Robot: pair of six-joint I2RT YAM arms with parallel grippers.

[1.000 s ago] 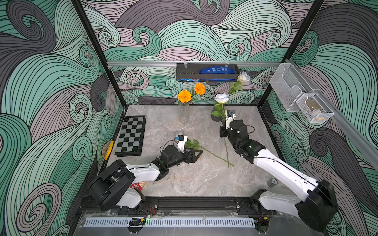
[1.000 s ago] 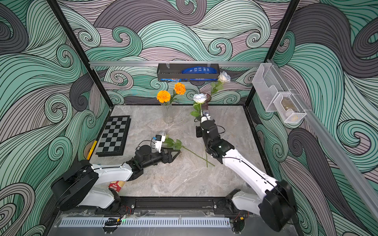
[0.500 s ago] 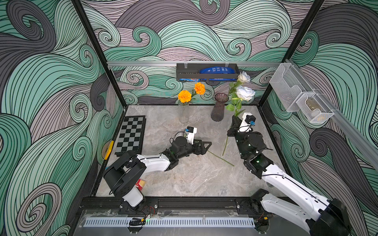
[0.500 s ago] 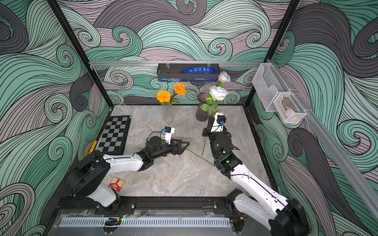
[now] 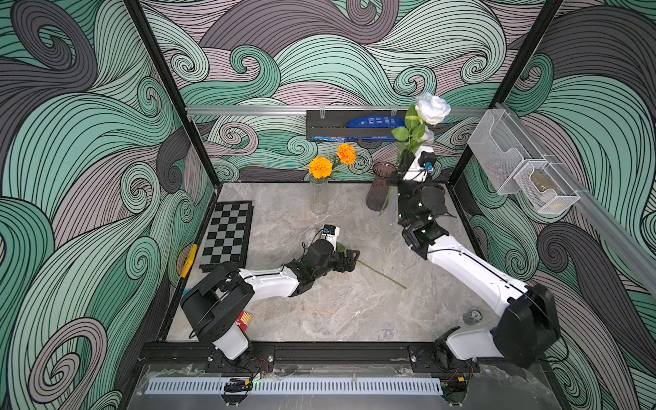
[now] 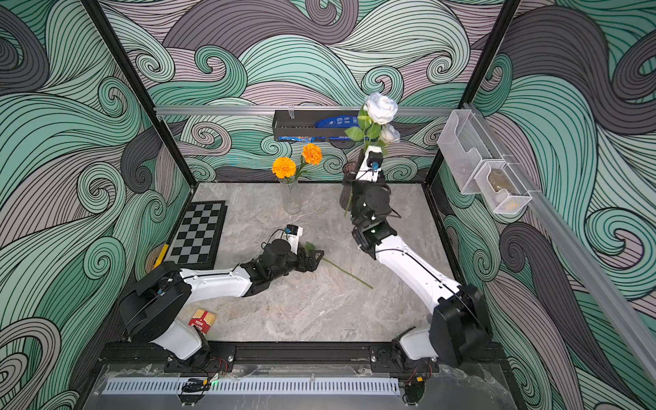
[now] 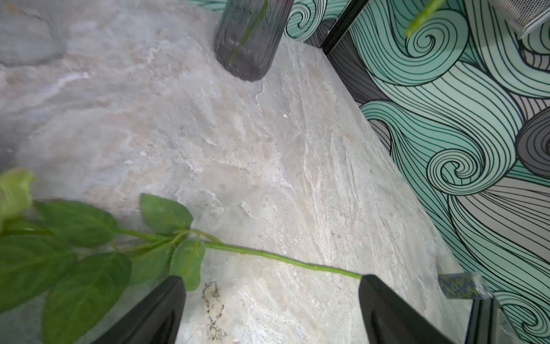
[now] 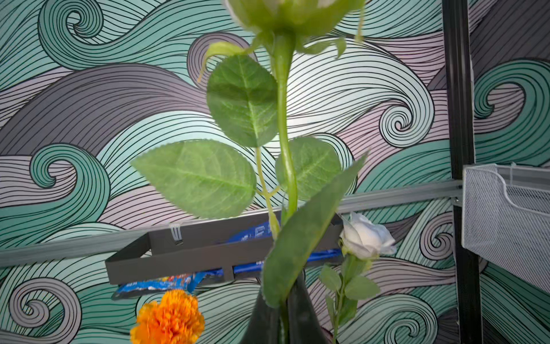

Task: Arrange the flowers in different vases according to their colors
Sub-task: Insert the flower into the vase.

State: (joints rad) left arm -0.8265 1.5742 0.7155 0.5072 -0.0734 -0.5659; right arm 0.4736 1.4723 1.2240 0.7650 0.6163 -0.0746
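Pinching the stem of a white rose (image 5: 431,108), the right hand (image 5: 400,171) holds it up tall near the back right corner of the surface (image 5: 319,312). The end of the stem hangs just beside the purple vase (image 5: 379,191), where another white rose (image 6: 389,134) stands. Two orange flowers (image 5: 320,167) sit in the clear vase (image 5: 318,195) by the middle of the back edge. The left hand (image 7: 270,286) is low, its fingers spread wide, right by a third white rose (image 7: 268,254) lying flat in the middle.
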